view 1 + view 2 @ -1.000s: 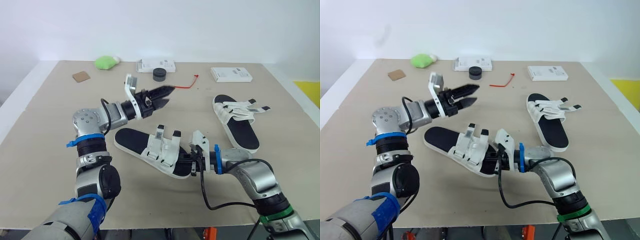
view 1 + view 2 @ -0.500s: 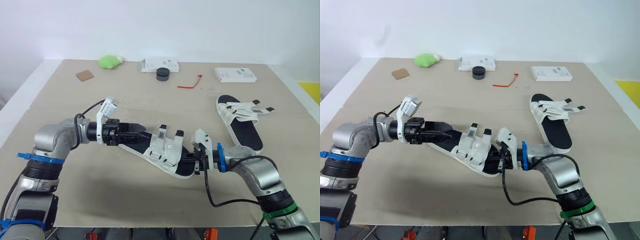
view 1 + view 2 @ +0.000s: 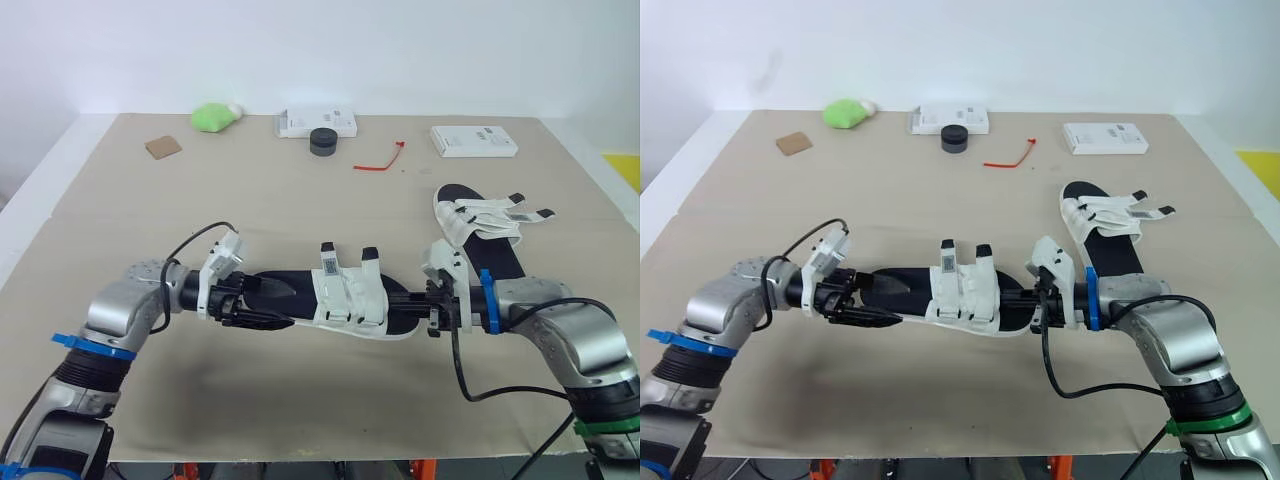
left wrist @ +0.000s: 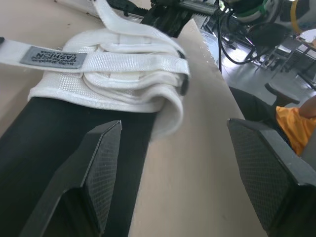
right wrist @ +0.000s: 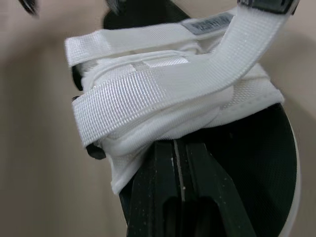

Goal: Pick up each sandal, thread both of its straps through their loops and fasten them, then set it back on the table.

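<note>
Two sandals are in front of me. At the near left, my left gripper (image 4: 174, 129) has its fingers spread: one finger lies over the black footbed at the left end of the near sandal (image 3: 300, 292), the other off its side above the table (image 3: 120, 220). That sandal stretches left to right between my arms, its white straps (image 3: 347, 292) bunched at its middle. At its right end, my right gripper (image 5: 174, 145) is pinching it, fingers pressed together. The second sandal (image 3: 490, 250) lies flat at the far right, apart from both grippers.
</note>
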Motion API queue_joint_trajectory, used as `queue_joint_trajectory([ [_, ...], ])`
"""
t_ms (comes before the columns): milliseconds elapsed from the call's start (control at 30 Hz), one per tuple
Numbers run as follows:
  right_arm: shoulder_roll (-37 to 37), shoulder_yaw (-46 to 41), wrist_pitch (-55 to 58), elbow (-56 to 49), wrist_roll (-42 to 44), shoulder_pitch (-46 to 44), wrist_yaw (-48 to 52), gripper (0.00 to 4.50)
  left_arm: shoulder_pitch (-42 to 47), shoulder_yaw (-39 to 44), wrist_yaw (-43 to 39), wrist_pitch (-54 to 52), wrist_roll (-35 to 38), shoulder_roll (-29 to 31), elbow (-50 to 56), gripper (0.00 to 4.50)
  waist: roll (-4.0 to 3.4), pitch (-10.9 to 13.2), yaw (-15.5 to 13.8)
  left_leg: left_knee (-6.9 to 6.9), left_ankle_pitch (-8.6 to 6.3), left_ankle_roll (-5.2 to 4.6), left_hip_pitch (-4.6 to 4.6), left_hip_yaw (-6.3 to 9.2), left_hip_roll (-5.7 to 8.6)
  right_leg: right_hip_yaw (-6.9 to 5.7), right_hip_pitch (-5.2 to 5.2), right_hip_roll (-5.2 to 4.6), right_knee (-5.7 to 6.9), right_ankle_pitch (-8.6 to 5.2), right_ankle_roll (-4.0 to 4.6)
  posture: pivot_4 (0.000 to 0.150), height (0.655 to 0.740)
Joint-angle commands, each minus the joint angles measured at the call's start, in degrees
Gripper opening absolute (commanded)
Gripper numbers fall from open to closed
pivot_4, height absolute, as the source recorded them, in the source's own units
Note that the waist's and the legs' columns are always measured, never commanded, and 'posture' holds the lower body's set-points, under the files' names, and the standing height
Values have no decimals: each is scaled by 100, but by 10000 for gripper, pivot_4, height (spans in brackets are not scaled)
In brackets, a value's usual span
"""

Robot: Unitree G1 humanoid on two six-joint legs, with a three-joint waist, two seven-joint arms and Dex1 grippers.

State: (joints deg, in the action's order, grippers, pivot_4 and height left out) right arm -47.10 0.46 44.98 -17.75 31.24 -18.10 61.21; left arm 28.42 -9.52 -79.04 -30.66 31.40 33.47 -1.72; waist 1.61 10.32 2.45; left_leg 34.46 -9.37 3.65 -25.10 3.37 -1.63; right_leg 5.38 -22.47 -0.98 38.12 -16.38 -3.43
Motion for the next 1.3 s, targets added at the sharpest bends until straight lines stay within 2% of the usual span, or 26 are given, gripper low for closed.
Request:
queue_joint_trajectory([
  [33, -419, -652, -140, -40, 78, 252, 92, 0, -48, -115, 63, 479, -293, -103, 134, 35260, 1, 1, -21, 5, 0, 0, 1, 2, 5, -6, 6, -6, 0, -1, -2, 1500, 7400],
  [333, -878, -1813, -74, -133, 491, 860, 181, 0, 122, -575, -27, 1254, -949, -424, -319, 35260, -1, 0, 2, 17, 11, -11, 8, 0, -1, -1, 12, 2, 2, 3, -39, 1500, 7400],
  [567, -774, -2554, 214, -910, 1023, 1496, -90, 0, 387, -776, -70, 1605, -1295, -678, -837, 35260, -5, -2, 3, 24, 13, -15, 8, 0, 1, 2, 18, 2, 3, 7, -45, 1500, 7400],
  [700, -440, -3354, 412, -1582, 1558, 2067, -489, 0, 568, -823, 2, 1454, -1318, -899, -975, 35260, -5, -3, -50, 37, 15, -17, 8, 3, 3, -1, 27, 1, 3, 12, -53, 1500, 7400],
  [800, -243, -3678, 512, -1930, 1943, 2283, -809, 0, 641, -851, 27, 1440, -1372, -971, -1073, 26383, -7, -3, -66, 47, 15, -17, 6, 2, 4, 3, 29, 1, 3, 18, -62, 1500, 7400],
  [933, -125, -3698, 496, -2112, 2131, 2415, -1192, 0, 789, -856, 186, 1394, -1470, -1179, -1276, 10402, -7, -3, -67, 56, 24, -29, 7, 1, 4, 5, 35, 1, 2, 33, -69, 1500, 7400],
  [967, -117, -3652, 476, -2108, 2138, 2419, -1258, 0, 808, -859, 189, 1398, -1480, -1203, -1295, 5275, -7, -3, -68, 56, 26, -31, 7, 0, 4, 5, 34, 1, 2, 36, -69, 1500, 7400],
  [1033, -117, -3560, 446, -2091, 2145, 2404, -1353, 0, 823, -860, 158, 1421, -1493, -1224, -1318, 327, -7, -3, -67, 57, 35, -39, 8, -1, 6, 8, 34, 0, 2, 45, -71, 1500, 7400],
  [1233, -156, -3366, 363, -1969, 2133, 2323, -1499, 0, 763, -705, 268, 1316, -1404, -1214, -1268, 327, -8, -4, -67, 57, 43, -52, 9, -3, 4, 9, 32, 2, 2, 54, -70, 1500, 7400],
  [1300, -168, -3330, 351, -1990, 2176, 2296, -1513, 0, 786, -444, 651, 1147, -1321, -1254, -1295, 327, -8, -4, -67, 57, 43, -52, 8, -3, 4, 9, 32, 2, 2, 54, -71, 1500, 7400],
])
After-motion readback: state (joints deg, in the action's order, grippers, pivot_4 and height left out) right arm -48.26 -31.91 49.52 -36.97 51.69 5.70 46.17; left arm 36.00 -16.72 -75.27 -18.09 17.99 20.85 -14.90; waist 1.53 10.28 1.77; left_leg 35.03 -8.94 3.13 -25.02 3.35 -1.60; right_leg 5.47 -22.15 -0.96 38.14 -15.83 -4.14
